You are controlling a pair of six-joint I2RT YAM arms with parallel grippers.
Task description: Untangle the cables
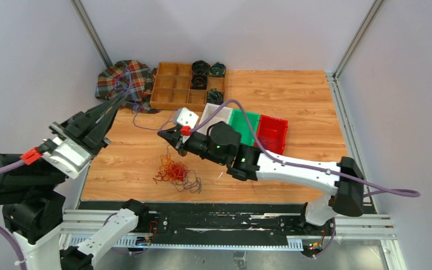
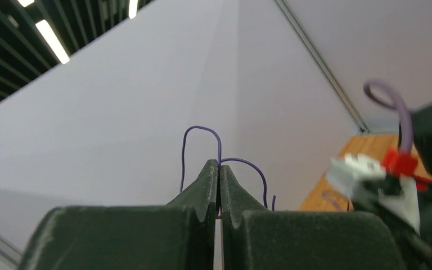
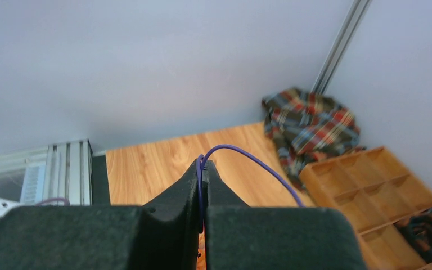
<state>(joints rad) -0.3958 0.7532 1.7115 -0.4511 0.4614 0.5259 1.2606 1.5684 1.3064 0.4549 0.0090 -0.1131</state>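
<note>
A tangled bunch of thin red and orange cables point(image 1: 172, 170), with a dark purple loop point(image 1: 192, 184) at its right, lies on the wooden table near the front edge. A single thin purple cable point(image 1: 135, 119) hangs between my two grippers, clear of the table. My left gripper point(image 1: 125, 97) is raised at the left and shut on one end; in the left wrist view the cable point(image 2: 199, 128) loops out above the shut gripper point(image 2: 219, 169). My right gripper point(image 1: 161, 134) is above the bunch, shut on the other end point(image 3: 253, 160) at its tips point(image 3: 202, 164).
A plaid cloth point(image 1: 125, 79) lies at the back left. Beside it stands a wooden compartment tray point(image 1: 174, 84) with dark coiled rolls point(image 1: 201, 66). White point(image 1: 216, 112), green point(image 1: 246, 125) and red point(image 1: 273, 132) bins sit under and behind the right arm.
</note>
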